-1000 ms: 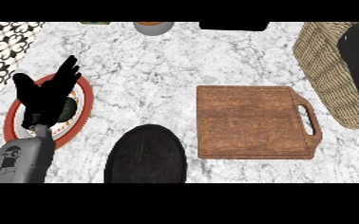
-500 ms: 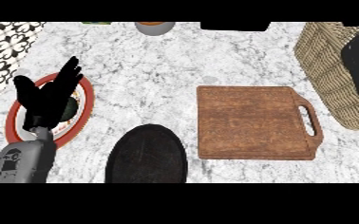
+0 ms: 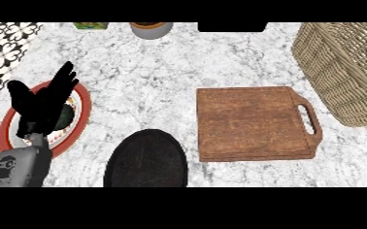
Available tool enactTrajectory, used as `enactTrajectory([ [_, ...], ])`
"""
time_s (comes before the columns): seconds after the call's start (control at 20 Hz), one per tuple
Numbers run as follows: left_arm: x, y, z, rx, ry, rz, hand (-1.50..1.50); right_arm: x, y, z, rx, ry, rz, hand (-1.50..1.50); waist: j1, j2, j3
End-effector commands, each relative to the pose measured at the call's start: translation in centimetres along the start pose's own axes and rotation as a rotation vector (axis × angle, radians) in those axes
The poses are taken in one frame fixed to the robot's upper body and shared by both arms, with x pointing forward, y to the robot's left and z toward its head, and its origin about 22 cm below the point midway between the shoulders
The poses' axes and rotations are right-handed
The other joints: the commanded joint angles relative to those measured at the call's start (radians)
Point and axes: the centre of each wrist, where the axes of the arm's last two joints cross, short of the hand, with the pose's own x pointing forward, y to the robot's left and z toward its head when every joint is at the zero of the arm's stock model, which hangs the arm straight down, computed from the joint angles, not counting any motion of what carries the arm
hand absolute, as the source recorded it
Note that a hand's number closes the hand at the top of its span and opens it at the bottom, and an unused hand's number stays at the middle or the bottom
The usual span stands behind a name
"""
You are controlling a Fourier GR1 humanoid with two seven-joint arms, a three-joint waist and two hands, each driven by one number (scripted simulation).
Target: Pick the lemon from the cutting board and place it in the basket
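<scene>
The cutting board [image 3: 256, 123] lies on the marble counter [image 3: 172, 77] with its top bare: no lemon shows on it or anywhere else in the head view, so where the fruit is cannot be told from here. The wicker basket [image 3: 337, 68] stands at the right edge, just beside the board's handle end. The right hand is out of view, and whether it carries the lemon is unknown. The left hand [image 3: 43, 104] shows at the left, fingers straight and spread upward, holding nothing, resting above a red-rimmed plate [image 3: 80, 119] with something dark on it. A black oval plate [image 3: 147, 160] lies near the lower edge, left of the board. Along the far edge stand a grey bowl [image 3: 150, 29] and a small green item [image 3: 91, 25]. If the lemon is already in the right hand, the step is likely the placing: carry it over the basket's rim, clear the wicker wall, lower it well inside before the fingers open, and keep the left hand parked so it does not disturb the plates.
</scene>
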Motion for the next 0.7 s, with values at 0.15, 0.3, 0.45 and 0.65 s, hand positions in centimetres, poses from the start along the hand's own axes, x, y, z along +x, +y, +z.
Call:
enactTrajectory([
  [0.15,-1.4,1.3,0.6,0.054,0.020,0.015,0.00,-1.1,-1.2,1.8,-0.043,0.136,-0.204,-1.50,-0.057,-0.025,-0.003],
  [0.3,-2.1,0.7,0.9,0.078,0.061,0.009,0.00,-1.1,-2.2,3.5,0.030,0.162,-0.203,-1.50,-0.082,-0.037,-0.003],
  [0.45,-1.5,3.2,1.2,0.101,0.055,0.010,0.00,-4.7,-2.8,4.2,0.094,0.143,-0.116,-1.50,-0.103,-0.045,-0.002],
  [0.65,-2.4,2.8,2.4,0.107,0.079,0.023,0.00,-6.8,-4.9,6.4,0.150,0.140,-0.135,-1.50,-0.109,-0.053,-0.003],
])
